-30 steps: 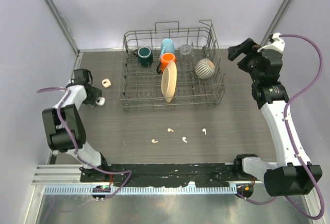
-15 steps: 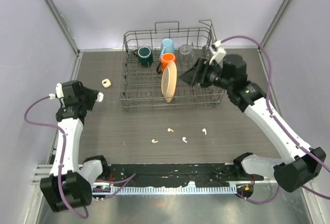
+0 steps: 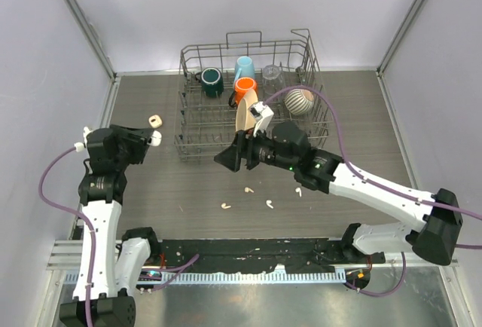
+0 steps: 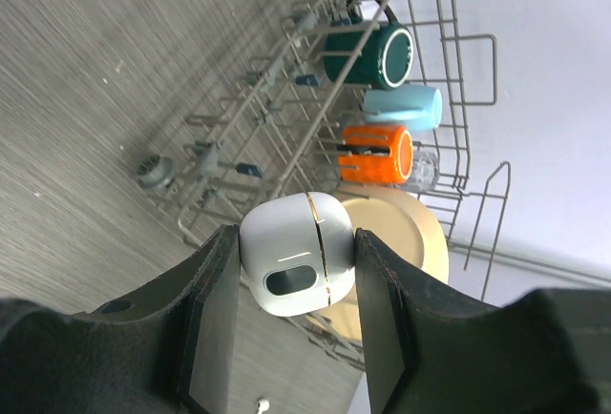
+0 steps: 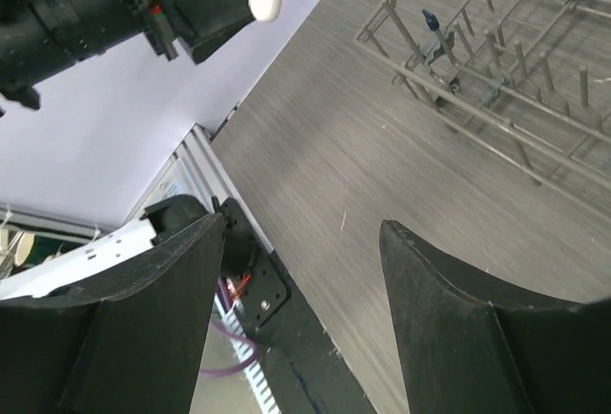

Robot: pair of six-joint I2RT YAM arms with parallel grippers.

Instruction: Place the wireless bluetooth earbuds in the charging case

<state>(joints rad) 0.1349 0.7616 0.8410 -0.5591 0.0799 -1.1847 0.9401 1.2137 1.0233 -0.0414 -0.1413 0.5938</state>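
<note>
Nearest the arm bases, the four earbuds lie loose and apart on the table, none in any grip. They are tiny and flat on the wood, so broad fingers coming down on one could skate it away or flick it rather than lift it. One bud sits right by the right forearm, and a careless sweep of that arm might knock it off its spot. A little farther in, the right gripper hangs over bare table with its fingers spread and nothing between them. It points toward the left side rather than down at the buds, so it must turn back before any pick. To the left, the left gripper pinches the white case by its two sides and holds it in the air. The lid seam looks shut (no gap shows along the gold line). A bud brought to it now would likely meet a closed shell and drop. The hold is on smooth rounded sides, so a push from the other arm could twist or squeeze the case out. Beyond it a second, cream case rests on the table, and buds could end up in the wrong one. Farthest is the rack, close enough for a swinging arm to clip.
</note>
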